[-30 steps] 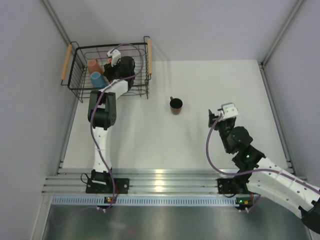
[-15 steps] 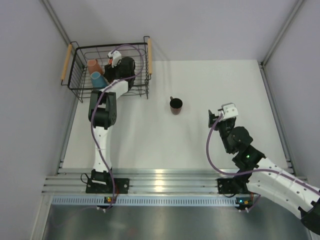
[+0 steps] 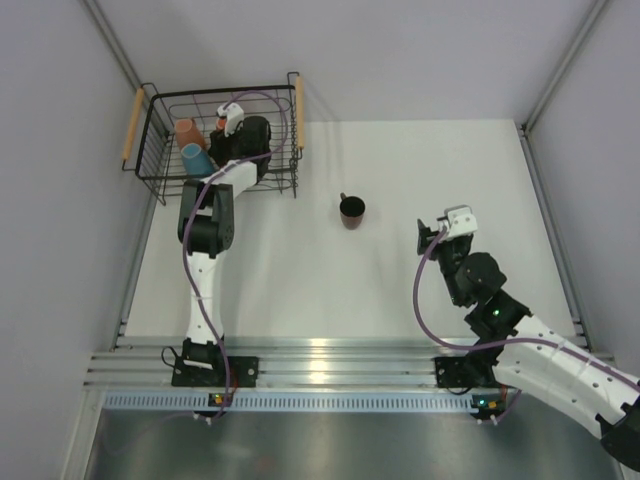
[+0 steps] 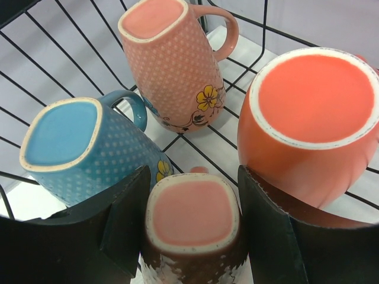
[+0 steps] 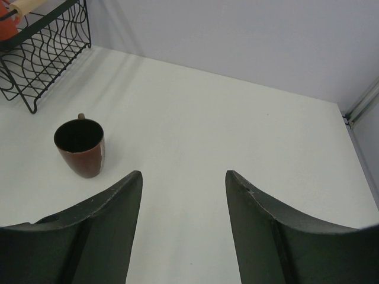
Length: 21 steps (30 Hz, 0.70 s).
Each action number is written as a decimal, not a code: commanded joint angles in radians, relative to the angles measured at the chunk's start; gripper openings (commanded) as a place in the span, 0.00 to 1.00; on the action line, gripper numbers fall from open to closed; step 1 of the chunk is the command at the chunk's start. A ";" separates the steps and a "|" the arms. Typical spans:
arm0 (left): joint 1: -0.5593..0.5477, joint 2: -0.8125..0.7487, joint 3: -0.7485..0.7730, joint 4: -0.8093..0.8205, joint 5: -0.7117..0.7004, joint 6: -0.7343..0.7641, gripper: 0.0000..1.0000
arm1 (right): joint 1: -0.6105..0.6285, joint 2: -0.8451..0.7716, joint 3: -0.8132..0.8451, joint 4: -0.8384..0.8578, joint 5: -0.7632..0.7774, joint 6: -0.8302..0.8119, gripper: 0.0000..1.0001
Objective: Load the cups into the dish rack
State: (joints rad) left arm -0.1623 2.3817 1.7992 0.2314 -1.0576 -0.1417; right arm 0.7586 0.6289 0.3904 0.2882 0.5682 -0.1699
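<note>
Looking down, the top view has the left arm reaching into the dish rack (image 3: 220, 92) at the counter's (image 3: 420, 170) far left. A dark mug (image 3: 352, 210) stands upright mid-counter, outside it. The left wrist view alone shows the grip: the left fingers (image 4: 121, 225) clamp an upturned salmon-pink mug (image 4: 192, 216), with a blue mug (image 4: 77, 148), a second pink mug (image 4: 172, 65) and an orange mug (image 4: 314, 112) base-up on the wires. In the right wrist view the right fingers (image 5: 112, 219) are spread open, well apart from the dark mug.
</note>
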 commanded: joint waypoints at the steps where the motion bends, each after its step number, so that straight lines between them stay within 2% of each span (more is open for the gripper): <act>1: 0.007 -0.018 0.008 0.039 -0.005 0.010 0.27 | -0.021 0.003 0.002 0.026 -0.030 0.024 0.59; 3: 0.007 -0.026 0.000 0.039 -0.001 0.008 0.48 | -0.022 0.006 0.002 0.028 -0.034 0.024 0.59; 4: 0.007 -0.027 -0.001 0.039 -0.001 0.005 0.65 | -0.022 0.008 0.002 0.028 -0.034 0.024 0.59; 5: 0.007 -0.029 -0.003 0.039 0.002 0.005 0.74 | -0.024 0.006 0.002 0.028 -0.034 0.024 0.59; 10: 0.006 -0.039 -0.009 0.037 0.007 -0.007 0.99 | -0.027 0.002 0.002 0.028 -0.037 0.027 0.59; 21: -0.006 -0.088 -0.018 0.036 0.010 -0.025 0.99 | -0.033 0.005 0.004 0.025 -0.050 0.030 0.59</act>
State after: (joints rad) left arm -0.1642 2.3756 1.7897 0.2325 -1.0412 -0.1543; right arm 0.7429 0.6361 0.3904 0.2886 0.5327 -0.1539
